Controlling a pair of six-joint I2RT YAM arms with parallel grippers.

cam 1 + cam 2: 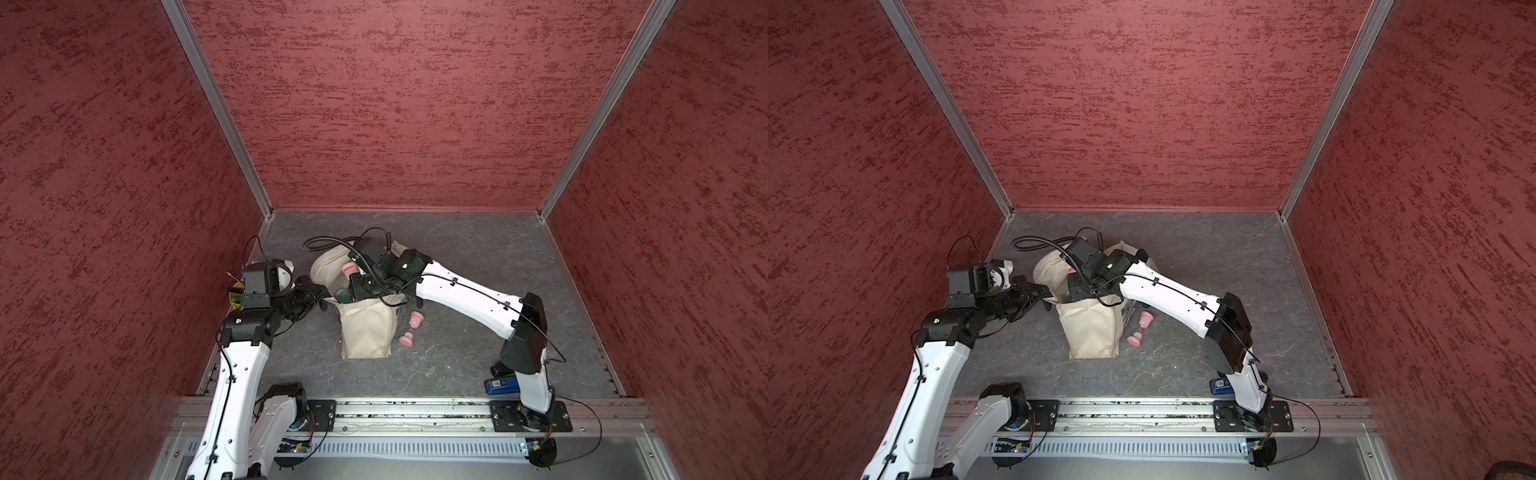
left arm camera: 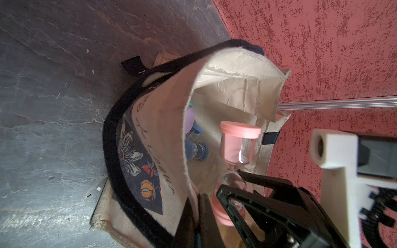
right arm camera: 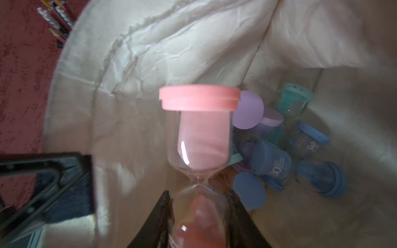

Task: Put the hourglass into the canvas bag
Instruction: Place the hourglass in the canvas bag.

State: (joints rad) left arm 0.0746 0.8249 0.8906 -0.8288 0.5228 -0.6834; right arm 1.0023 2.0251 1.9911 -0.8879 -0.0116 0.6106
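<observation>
Hourglass: pink caps, clear glass, pink sand in both bulbs, upright, its top cap level with the mouth of the canvas bag and its lower bulb pinched in the right claw, which grasps it firmly from both sides. Below it, on the bag's floor, lie blue hourglasses, a purple one and a teal one, bunched to one side; bare canvas shows beside them. The mouth gapes wide, its cream walls creased. The left claw is clenched on the bag's near rim by a navy strap. A second pink hourglass lies on the desk just beside the bag's right side. The desk is open behind and to the right. A yellow pencil cup sits by the left wall, under the left arm. The right arm reaches in from the right, wrist tipped down over the mouth; the left arm is bent low.
</observation>
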